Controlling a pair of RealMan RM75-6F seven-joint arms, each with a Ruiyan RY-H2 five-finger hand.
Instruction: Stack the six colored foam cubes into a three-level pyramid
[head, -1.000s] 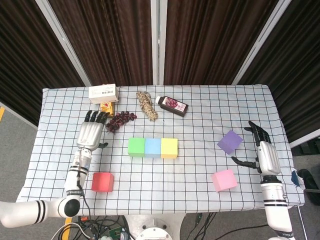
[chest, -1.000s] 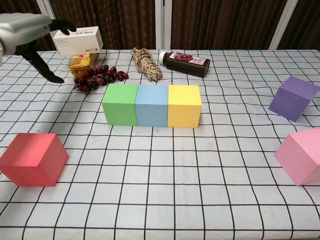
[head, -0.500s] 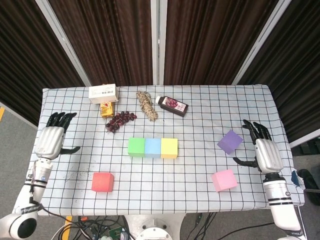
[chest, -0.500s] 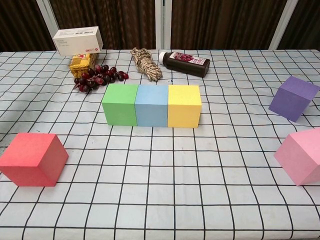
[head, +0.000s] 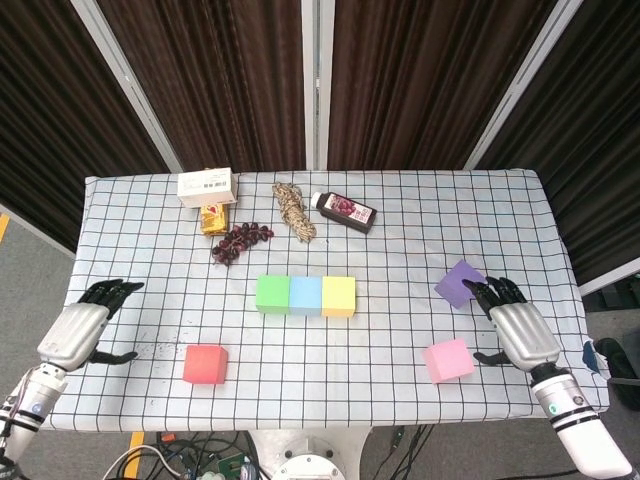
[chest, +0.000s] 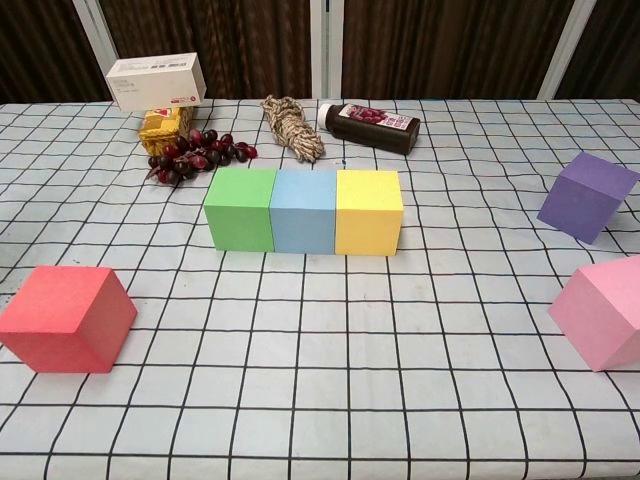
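A green cube (head: 272, 294) (chest: 240, 208), a blue cube (head: 305, 295) (chest: 303, 210) and a yellow cube (head: 338, 296) (chest: 368, 211) sit touching in a row mid-table. The red cube (head: 205, 364) (chest: 68, 318) lies front left. The purple cube (head: 460, 283) (chest: 587, 196) and pink cube (head: 447, 360) (chest: 601, 311) lie at the right. My left hand (head: 78, 332) hangs open over the table's left side, left of the red cube. My right hand (head: 520, 333) is open, just right of the pink cube and below the purple one. Neither hand shows in the chest view.
Along the back lie a white box (head: 206, 185) (chest: 154, 80), a yellow packet (head: 212, 217) (chest: 164, 124), dark grapes (head: 239, 241) (chest: 193, 154), a coil of rope (head: 294, 210) (chest: 292, 127) and a dark bottle (head: 344, 211) (chest: 372, 126). A checked cloth (head: 400, 250) covers the table.
My left hand has drawn back from near the grapes to the table's left side and higher. My right hand has dropped toward the front, closer to the pink cube. The cubes stay put.
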